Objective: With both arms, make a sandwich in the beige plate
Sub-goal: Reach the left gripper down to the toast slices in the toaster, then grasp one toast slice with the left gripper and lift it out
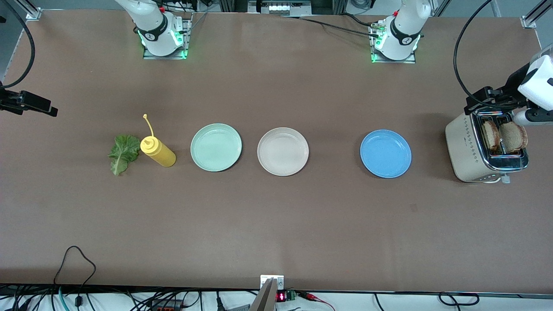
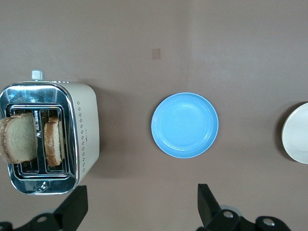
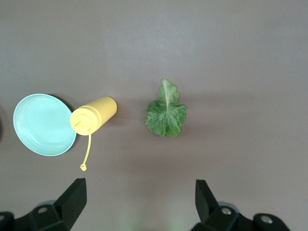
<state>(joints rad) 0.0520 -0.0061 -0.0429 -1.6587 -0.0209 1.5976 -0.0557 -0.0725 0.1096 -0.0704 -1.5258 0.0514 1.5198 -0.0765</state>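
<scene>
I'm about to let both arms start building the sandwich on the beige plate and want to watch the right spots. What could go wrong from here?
1. The two bread slices stand tilted in the toaster; the open left gripper could tip it or snag a slice.
2. The yellow bottle stands right beside the lettuce leaf; the open right gripper might knock it over.
3. The beige plate sits between mint-green and blue plates; a wrong drop is possible.
</scene>
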